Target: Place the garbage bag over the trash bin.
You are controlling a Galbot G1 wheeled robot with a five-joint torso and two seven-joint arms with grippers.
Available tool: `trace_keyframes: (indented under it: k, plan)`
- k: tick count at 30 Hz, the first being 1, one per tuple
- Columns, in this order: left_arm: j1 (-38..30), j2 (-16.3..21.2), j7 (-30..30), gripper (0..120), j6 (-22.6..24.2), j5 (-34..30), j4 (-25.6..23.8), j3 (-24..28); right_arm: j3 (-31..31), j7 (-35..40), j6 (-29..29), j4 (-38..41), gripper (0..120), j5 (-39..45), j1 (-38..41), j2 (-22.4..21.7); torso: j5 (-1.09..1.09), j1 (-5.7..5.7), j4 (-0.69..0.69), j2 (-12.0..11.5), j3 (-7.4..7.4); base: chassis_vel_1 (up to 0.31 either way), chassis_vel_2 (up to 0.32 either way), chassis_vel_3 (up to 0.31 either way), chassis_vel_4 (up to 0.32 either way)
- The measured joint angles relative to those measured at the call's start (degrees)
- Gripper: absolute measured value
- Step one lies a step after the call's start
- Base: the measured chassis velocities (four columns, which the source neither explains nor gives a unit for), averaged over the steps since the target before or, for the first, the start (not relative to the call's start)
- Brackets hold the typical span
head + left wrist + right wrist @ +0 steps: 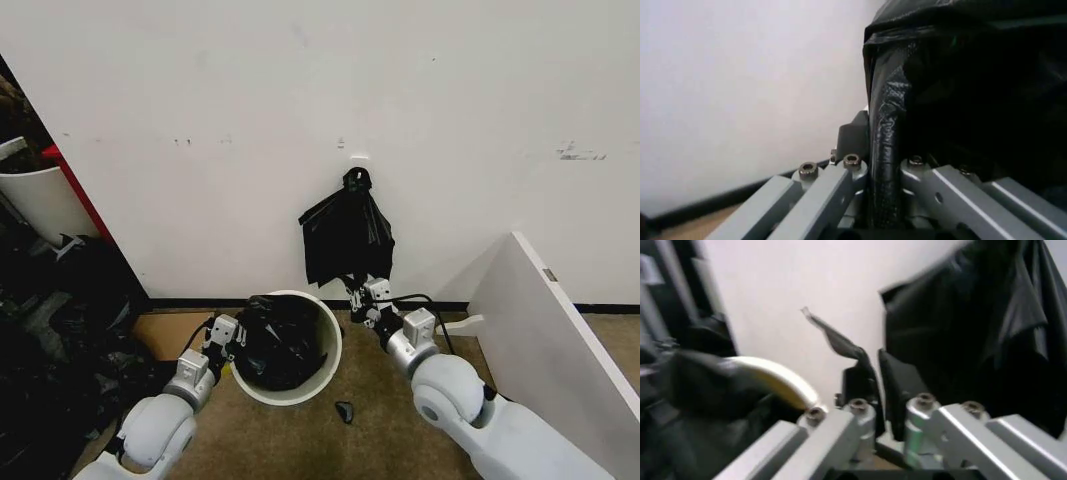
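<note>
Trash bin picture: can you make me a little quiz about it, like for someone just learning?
1. True or false: the thin, glossy black garbage bag sits inside the round cream-white plastic trash bin.
2. Which gripper pinches the bag's film at the bin's rim? A) the left gripper B) the right gripper
3. Fill in: a bunch of black plastic bags hangs on the white ____.

Key: 1 true. 2 A; the left wrist view shows black film clamped between its fingers. 3 wall.

Right gripper (870,385) pinching black film; trash bin (783,382) beside.
</note>
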Motion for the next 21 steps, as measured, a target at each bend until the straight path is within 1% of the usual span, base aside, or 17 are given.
trace_keyframes:
  k: [1,2,4,6,9,10,15,16,17,20,21]
  plan:
    - [-0.1,0.0,-0.3,1,0.3,-0.9,0.0,-0.1,0.6,-1.7,1.4,0.3,11,-1.3,-1.4,-0.3,-0.01,0.00,0.00,0.0,0.00,0.000,0.000,0.000,0.000]
    - [-0.1,0.0,-0.3,1,0.3,-0.9,0.0,-0.1,0.6,-1.7,1.4,0.3,11,-1.3,-1.4,-0.3,-0.01,0.00,0.00,0.0,0.00,0.000,0.000,0.000,0.000]
    - [-0.5,-0.1,-0.6,1,0.8,-2.2,0.0,-0.1,1.4,-5.2,5.1,0.7,19,-5.4,-4.5,-1.2,-0.01,0.00,0.00,0.0,0.00,0.000,0.000,0.000,0.000]
    - [-1.0,0.0,-0.8,1,1.2,-2.6,0.0,0.0,1.9,-8.0,8.9,0.9,28,-11.3,-8.0,-1.7,0.00,0.00,0.00,0.0,0.00,0.000,0.000,0.000,0.000]
    - [-1.2,0.0,-1.0,1,1.7,-2.9,-0.4,0.2,3.0,-11.4,13.6,1.0,40,-17.6,-11.5,-1.8,0.00,0.00,0.00,0.0,0.00,0.000,0.000,0.000,0.000]
    - [-1.2,0.0,-1.0,1,1.7,-2.9,-0.4,0.2,3.0,-11.4,13.6,1.0,40,-17.6,-11.5,-1.8,0.00,0.00,0.00,0.0,0.00,0.000,0.000,0.000,0.000]
    - [-1.0,0.1,-1.2,1,2.1,-2.9,-0.9,0.3,2.6,-13.8,17.0,0.4,61,-26.5,-13.2,-0.8,-0.01,0.00,0.02,0.0,0.00,0.000,0.000,0.000,0.000]
    - [-0.9,0.0,-1.2,1,2.1,-2.8,-1.0,0.3,2.2,-14.0,17.5,-0.1,65,-28.0,-13.1,-0.4,0.00,0.00,0.01,0.0,0.00,0.000,0.000,0.000,0.000]
    - [-0.9,0.0,-1.2,1,2.1,-2.8,-1.0,0.3,2.2,-14.0,17.5,-0.1,65,-28.0,-13.1,-0.4,0.00,0.00,0.01,0.0,0.00,0.000,0.000,0.000,0.000]
    - [-0.8,-0.3,-1.3,1,2.2,-2.7,-1.2,0.3,1.0,-14.4,18.6,-1.5,77,-32.1,-12.3,0.7,-0.01,0.00,0.02,0.0,0.00,0.000,0.000,0.000,0.000]
    - [-0.6,-0.4,-1.4,1,2.3,-2.7,-1.3,0.3,0.4,-14.6,19.0,-2.1,82,-33.8,-12.0,1.1,-0.01,0.00,0.01,0.0,0.00,0.000,0.000,0.000,0.000]
